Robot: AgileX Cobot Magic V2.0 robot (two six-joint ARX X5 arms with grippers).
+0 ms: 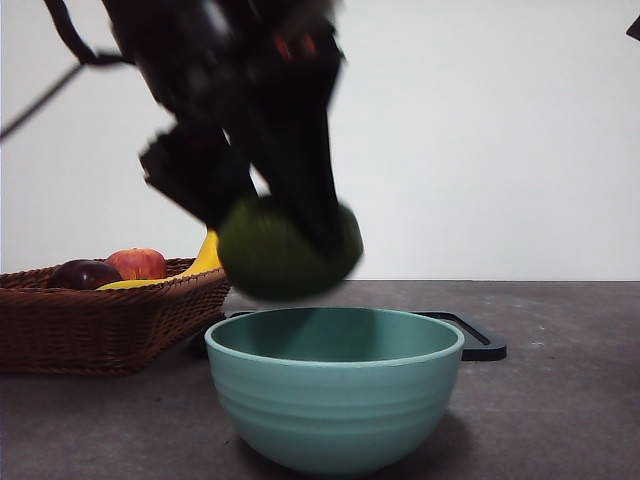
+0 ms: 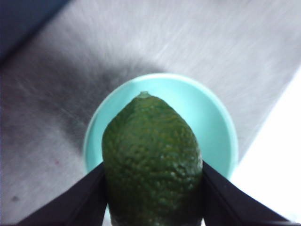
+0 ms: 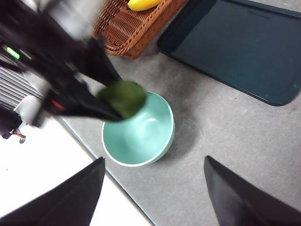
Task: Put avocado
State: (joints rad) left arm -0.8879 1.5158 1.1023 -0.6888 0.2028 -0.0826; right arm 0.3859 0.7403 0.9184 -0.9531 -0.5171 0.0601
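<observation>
The dull dark-green avocado (image 1: pixel 285 250) is held between the jaws of my left gripper (image 1: pixel 290 235), just above the teal bowl (image 1: pixel 335 395). In the left wrist view the avocado (image 2: pixel 153 160) fills the space between the two jaws, with the bowl's rim (image 2: pixel 221 122) showing around it. In the right wrist view the left arm holds the avocado (image 3: pixel 123 98) over the bowl's edge (image 3: pixel 167 136). My right gripper (image 3: pixel 153 193) is open and empty, high above the table and apart from the bowl.
A wicker basket (image 1: pixel 100 320) at the left holds a red apple (image 1: pixel 137 263), a dark purple fruit (image 1: pixel 85 274) and a banana (image 1: pixel 205 258). A dark tray (image 1: pixel 480 340) lies behind the bowl; it shows large in the right wrist view (image 3: pixel 235 42).
</observation>
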